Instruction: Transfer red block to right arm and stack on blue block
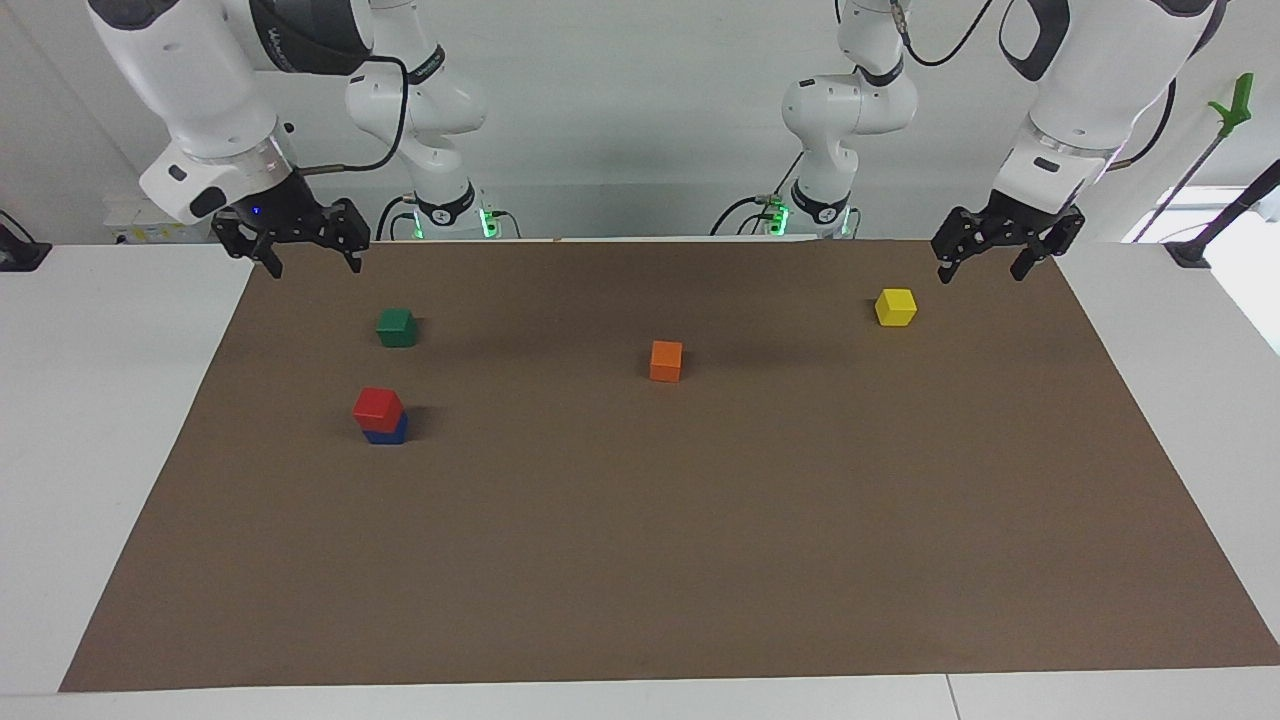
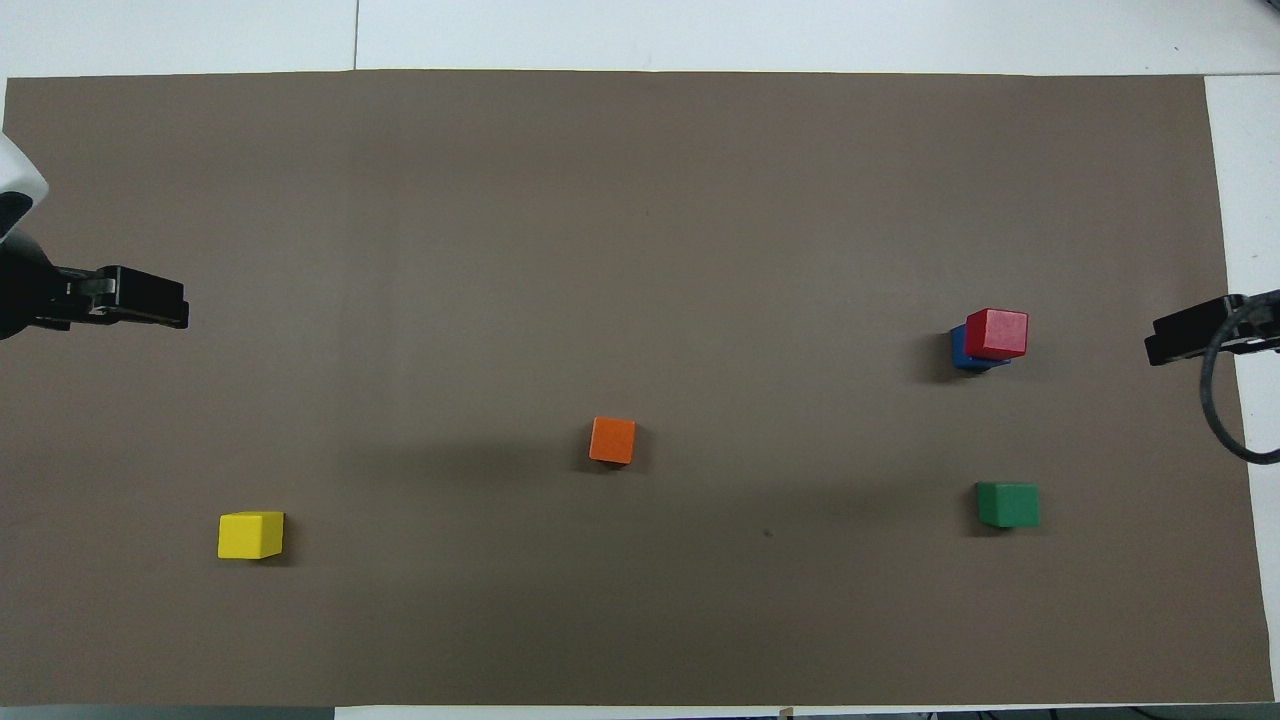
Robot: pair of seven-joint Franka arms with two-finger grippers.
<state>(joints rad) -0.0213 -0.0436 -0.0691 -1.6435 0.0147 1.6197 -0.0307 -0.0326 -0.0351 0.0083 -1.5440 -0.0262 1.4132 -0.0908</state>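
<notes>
I see right gripper (image 1: pixel 305 258) raised upper left, open, empty; left gripper (image 1: pixel 985 262) upper right, open; red block (image 1: pixel 377 405) atop blue block (image 1: pixel 386 432).

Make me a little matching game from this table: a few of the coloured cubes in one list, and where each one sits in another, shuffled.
Things:
1. red block
2. green cube
3. yellow cube
4. orange cube

Places:
A. toward the left arm's end of the brown mat
B. about mid-mat, alone
C. on top of the blue block
D. on the mat, nearer to the robots than the two-cube stack

Pairs: 1-C, 2-D, 3-A, 4-B
</notes>
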